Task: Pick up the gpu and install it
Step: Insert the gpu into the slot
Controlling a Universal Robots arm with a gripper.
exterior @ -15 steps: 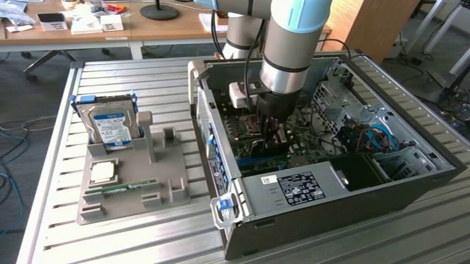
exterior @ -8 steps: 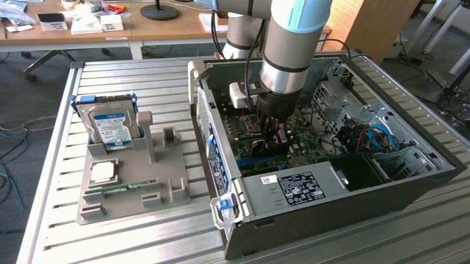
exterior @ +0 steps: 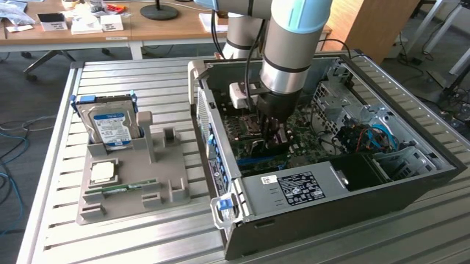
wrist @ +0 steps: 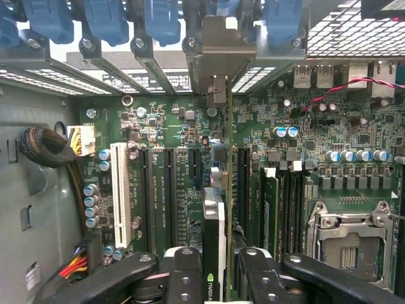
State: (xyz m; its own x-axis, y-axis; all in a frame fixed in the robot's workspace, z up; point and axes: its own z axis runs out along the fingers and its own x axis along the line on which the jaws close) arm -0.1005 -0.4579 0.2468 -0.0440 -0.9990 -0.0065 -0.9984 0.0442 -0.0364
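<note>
The gripper (wrist: 214, 269) is clamping the gpu (wrist: 214, 237) edge-on, holding it inside the open computer case (exterior: 411, 184) over the motherboard (wrist: 177, 126), with its bracket (wrist: 218, 50) meeting the case's rear wall.

Exterior view high, oblique over the open computer case (exterior: 411, 181); wrist view close above its motherboard (wrist: 190, 126).

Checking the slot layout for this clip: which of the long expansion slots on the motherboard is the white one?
In the wrist view, the white slot is the outermost one, nearest the orange-and-black cable bundle; the other slots are black. The gripper holds the gpu over those.
</note>
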